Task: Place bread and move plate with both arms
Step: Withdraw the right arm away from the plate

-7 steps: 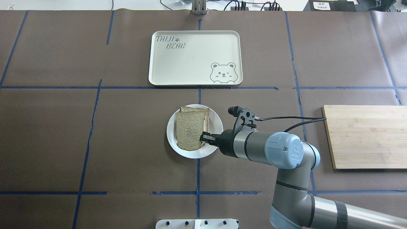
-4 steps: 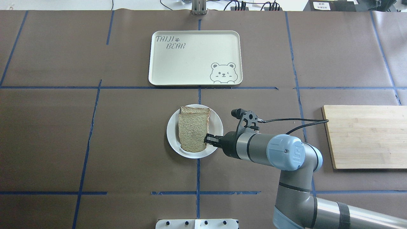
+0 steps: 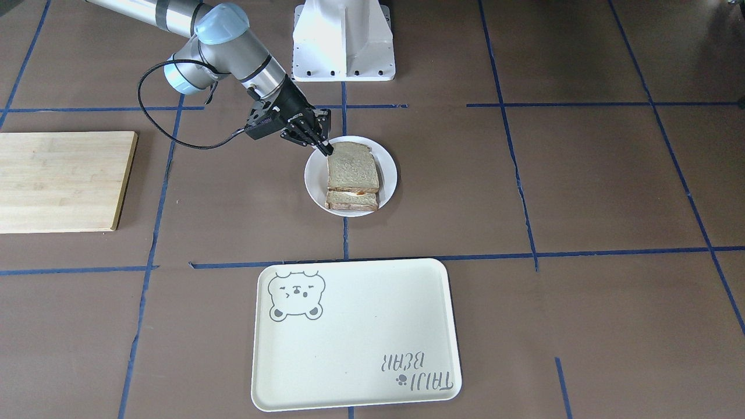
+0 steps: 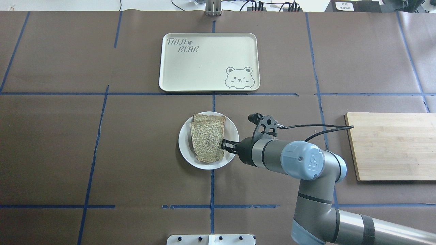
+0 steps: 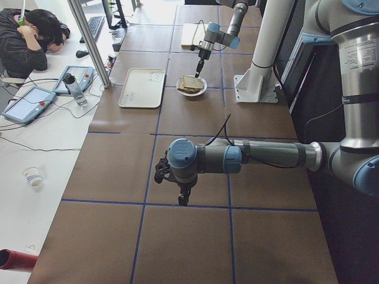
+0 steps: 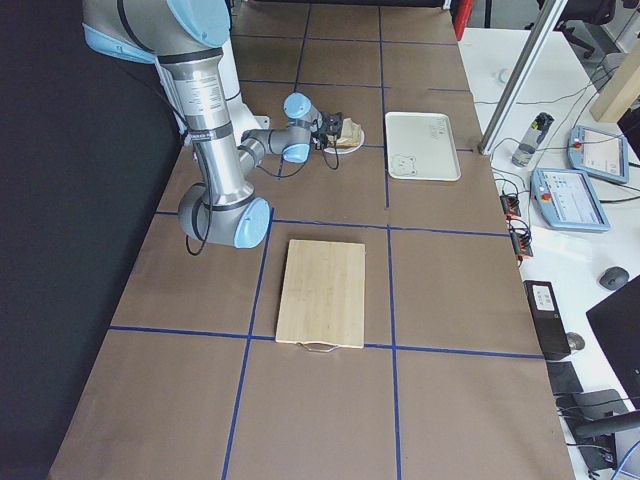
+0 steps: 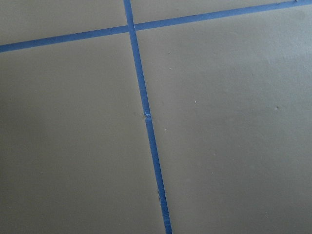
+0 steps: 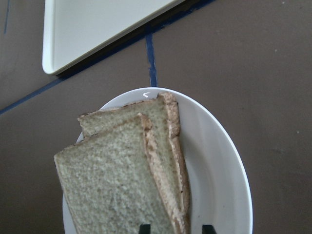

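Note:
The plain brownish bread slice lies on top of another slice on the small white plate at the table's centre. My right gripper reaches in from the right at the top slice's near right corner. In the right wrist view its fingertips stand apart, one over the bread and one over the plate, so it is open. My left gripper hangs over bare table far from the plate. It shows only in the exterior left view, so I cannot tell its state.
A cream bear tray lies beyond the plate. A wooden cutting board lies at the right. The white pedestal base stands on the robot's side. The left wrist view shows only brown table with blue tape lines.
The top slice has settled flat onto the lower slice. My right gripper has drawn back slightly to the right, and its fingers have let go of the bread.

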Available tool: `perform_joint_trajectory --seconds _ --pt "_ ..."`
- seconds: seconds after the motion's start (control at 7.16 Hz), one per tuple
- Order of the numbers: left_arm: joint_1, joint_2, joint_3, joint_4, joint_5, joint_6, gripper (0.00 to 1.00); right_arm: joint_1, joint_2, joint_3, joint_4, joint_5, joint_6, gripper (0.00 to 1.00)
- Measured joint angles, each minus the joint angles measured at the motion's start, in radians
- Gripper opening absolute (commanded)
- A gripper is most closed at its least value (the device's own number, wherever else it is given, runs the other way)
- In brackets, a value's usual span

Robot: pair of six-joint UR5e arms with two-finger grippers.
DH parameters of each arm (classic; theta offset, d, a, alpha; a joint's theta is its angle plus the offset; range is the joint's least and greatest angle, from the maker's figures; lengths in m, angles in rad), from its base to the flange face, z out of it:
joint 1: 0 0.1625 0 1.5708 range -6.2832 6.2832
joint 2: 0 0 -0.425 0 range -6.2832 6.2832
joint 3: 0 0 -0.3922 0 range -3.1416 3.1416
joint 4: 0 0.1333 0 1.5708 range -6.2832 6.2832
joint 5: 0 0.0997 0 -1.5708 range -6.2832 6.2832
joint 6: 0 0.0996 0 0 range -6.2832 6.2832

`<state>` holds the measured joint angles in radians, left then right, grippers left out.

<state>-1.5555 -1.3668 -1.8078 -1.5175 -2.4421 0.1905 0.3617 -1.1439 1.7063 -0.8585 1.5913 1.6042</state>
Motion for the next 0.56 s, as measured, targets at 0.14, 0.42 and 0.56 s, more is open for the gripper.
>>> perform_joint_trajectory --seconds 0.14,0.42,0.56 --pt "0.000 -0.008 -0.001 -0.004 0.000 0.001 1.00 0.053 0.027 0.022 -0.120 0.072 -0.010 1.00" --pt "0.000 -0.050 -0.003 -0.035 0.003 0.000 1.00 0.209 0.052 0.061 -0.358 0.281 -0.157 1.00" --pt "0.000 -0.067 -0.003 -0.067 0.005 -0.002 1.00 0.314 0.048 0.069 -0.469 0.397 -0.314 1.00"
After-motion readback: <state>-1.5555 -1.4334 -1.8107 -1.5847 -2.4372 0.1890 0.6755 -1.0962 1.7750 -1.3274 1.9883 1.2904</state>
